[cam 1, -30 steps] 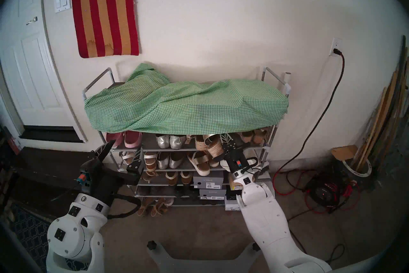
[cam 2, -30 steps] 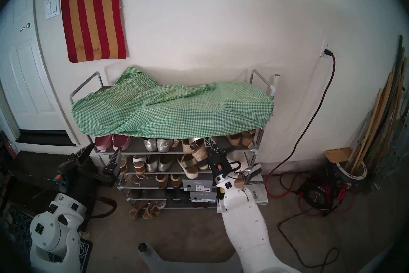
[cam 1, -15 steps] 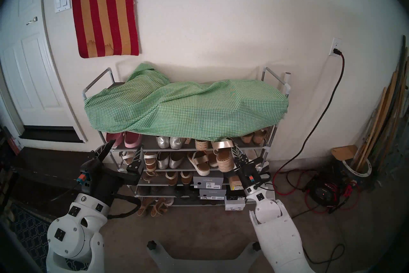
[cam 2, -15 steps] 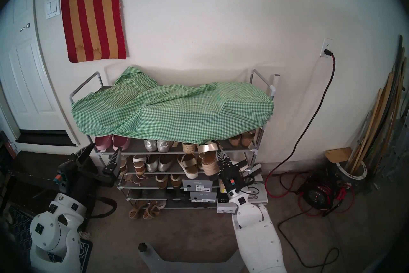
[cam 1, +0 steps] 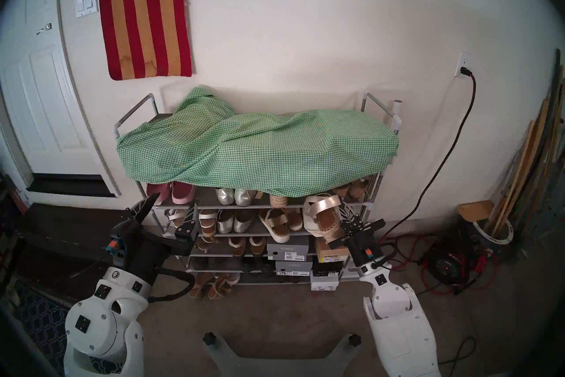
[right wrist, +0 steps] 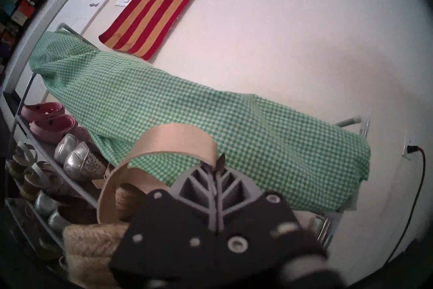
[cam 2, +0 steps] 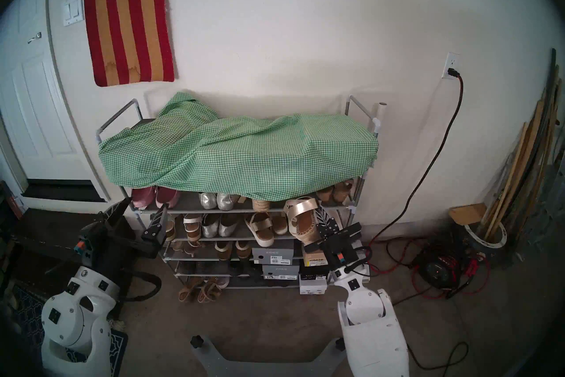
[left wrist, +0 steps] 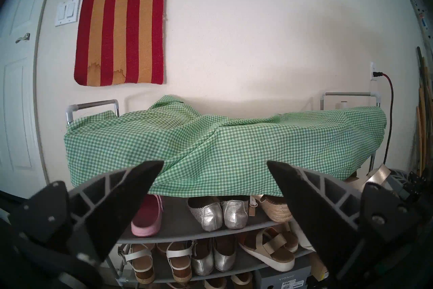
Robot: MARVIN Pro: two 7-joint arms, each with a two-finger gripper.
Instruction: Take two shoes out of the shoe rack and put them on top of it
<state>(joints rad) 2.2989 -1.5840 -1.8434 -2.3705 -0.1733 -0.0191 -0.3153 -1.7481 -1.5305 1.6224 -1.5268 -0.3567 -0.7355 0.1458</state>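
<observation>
A jute-soled sandal point(cam 1: 323, 218) is held clear of the shoe rack point(cam 1: 370, 204) at its front right, tipped on its side, with the right gripper point(cam 1: 347, 215) clamped on its heel end. Its mate point(cam 1: 278, 199) is seen on the shelf just under the green checked cloth point(cam 1: 256, 150), at ten o'clock from the held sandal. The left gripper point(cam 1: 171, 208) is held spread and empty near the rack's left post, at nine o'clock from the held sandal.

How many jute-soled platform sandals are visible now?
2: one sandal held in the right pincer outside the shoe rack; its mate sits on the upper shelf, partly hidden under the green gingham cloth.
</observation>
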